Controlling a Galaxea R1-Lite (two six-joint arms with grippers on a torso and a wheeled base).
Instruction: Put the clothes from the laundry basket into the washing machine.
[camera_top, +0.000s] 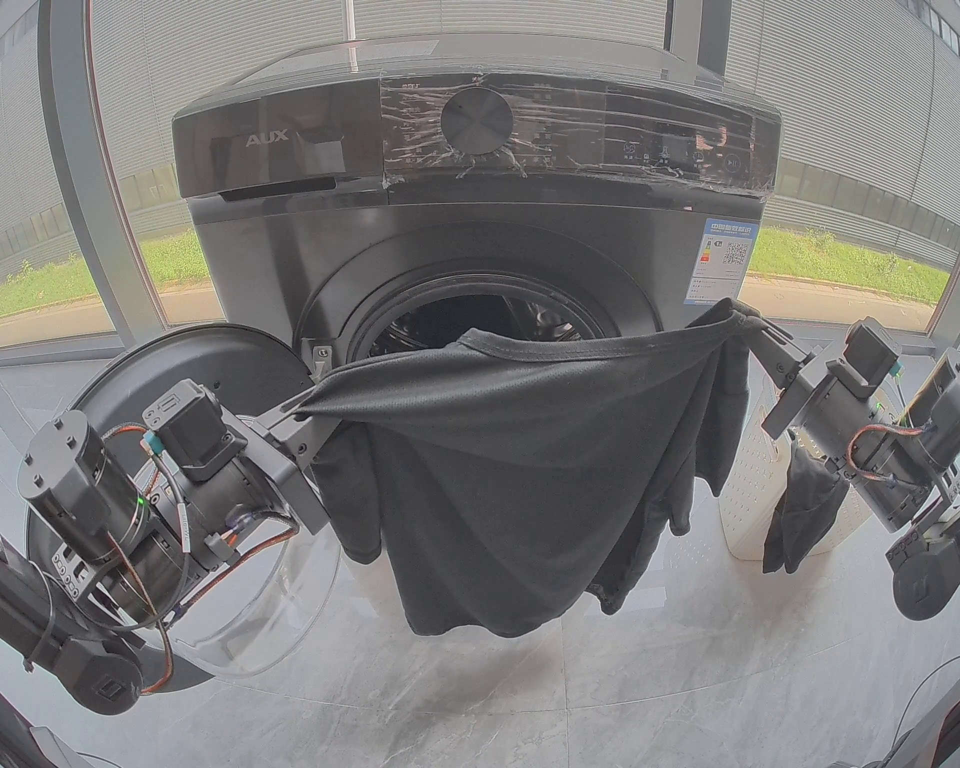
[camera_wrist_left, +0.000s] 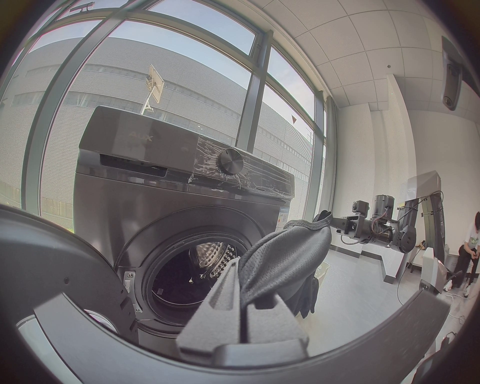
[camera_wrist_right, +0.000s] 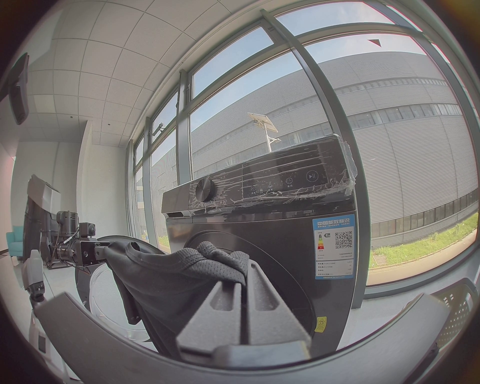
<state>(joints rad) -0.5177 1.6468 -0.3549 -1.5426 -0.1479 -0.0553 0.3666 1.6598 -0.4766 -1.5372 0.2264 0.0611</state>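
Black shirt (camera_top: 510, 470) hangs stretched wide between both grippers, like a curtain right in front of the drum opening (camera_top: 470, 318) of the washing machine (camera_top: 300, 250). Its hem is well below the port.

Step in hand, as I read it: feed it in.
- Bring the arms together first so the span is narrower than the port.
- Push the top edge in and lift so the hanging bulk clears the lower lip.
- Release only once most of the cloth is inside.

Left gripper (camera_top: 300, 425) is clamped tight on one top corner, just beside the open door (camera_top: 200, 370). Right gripper (camera_top: 762, 342) is clamped on the other corner, past the port's right edge.

Laundry basket (camera_top: 745, 500) stands behind the shirt's right side. The dark piece (camera_top: 800, 510) at its rim is probably another garment, hard to tell.
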